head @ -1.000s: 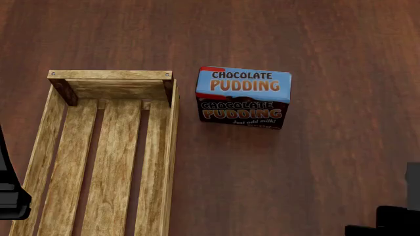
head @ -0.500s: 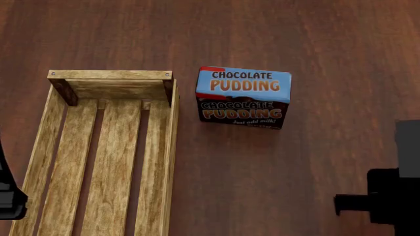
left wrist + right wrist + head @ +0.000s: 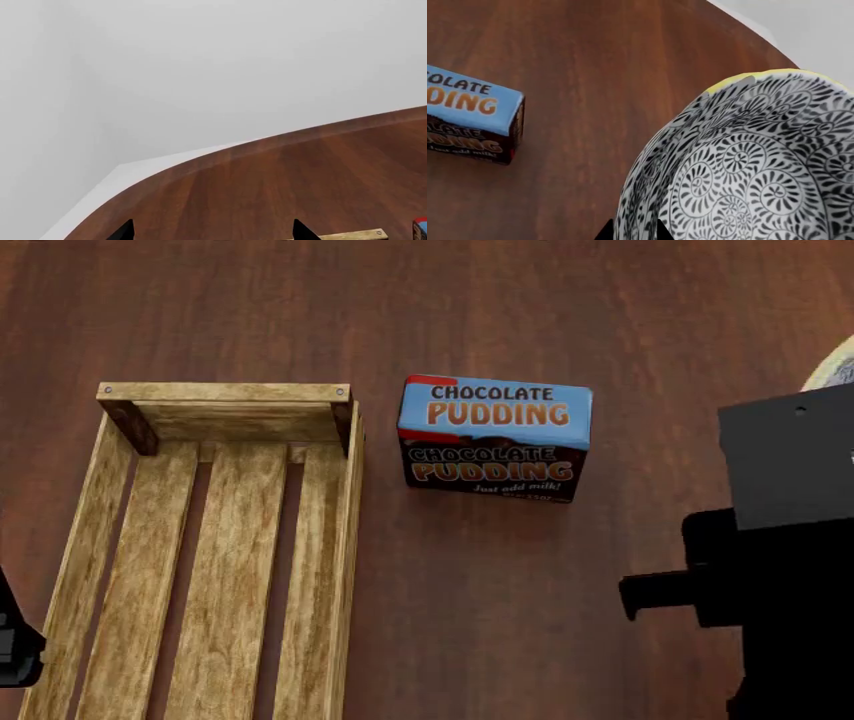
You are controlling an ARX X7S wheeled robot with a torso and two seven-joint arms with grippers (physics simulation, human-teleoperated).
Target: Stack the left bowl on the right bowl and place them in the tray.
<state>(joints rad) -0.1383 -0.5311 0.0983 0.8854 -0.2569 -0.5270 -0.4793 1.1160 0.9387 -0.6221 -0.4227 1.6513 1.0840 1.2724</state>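
Observation:
A bowl (image 3: 747, 170) with a black-and-white swirl pattern fills the right wrist view. A thin yellow edge (image 3: 760, 75) peeks out past its far rim; I cannot tell whether it belongs to a second bowl. My right gripper (image 3: 632, 232) is shut on the patterned bowl's rim, one fingertip on each side of the wall. In the head view only a sliver of bowl (image 3: 838, 362) shows beyond my right arm (image 3: 781, 570). The tray (image 3: 214, 570), a light wooden crate, lies at the left with nothing in it. My left gripper (image 3: 212, 232) is open over bare table.
A blue chocolate pudding box (image 3: 494, 438) stands just right of the tray's far corner; it also shows in the right wrist view (image 3: 470, 120). The dark wooden table (image 3: 534, 310) has a curved edge (image 3: 220, 152). The tray's corner (image 3: 360, 234) sits near my left gripper.
My right arm has risen from the bottom right corner far into the head view, and the bowl's edge now shows at the right border. My left arm has shifted slightly left.

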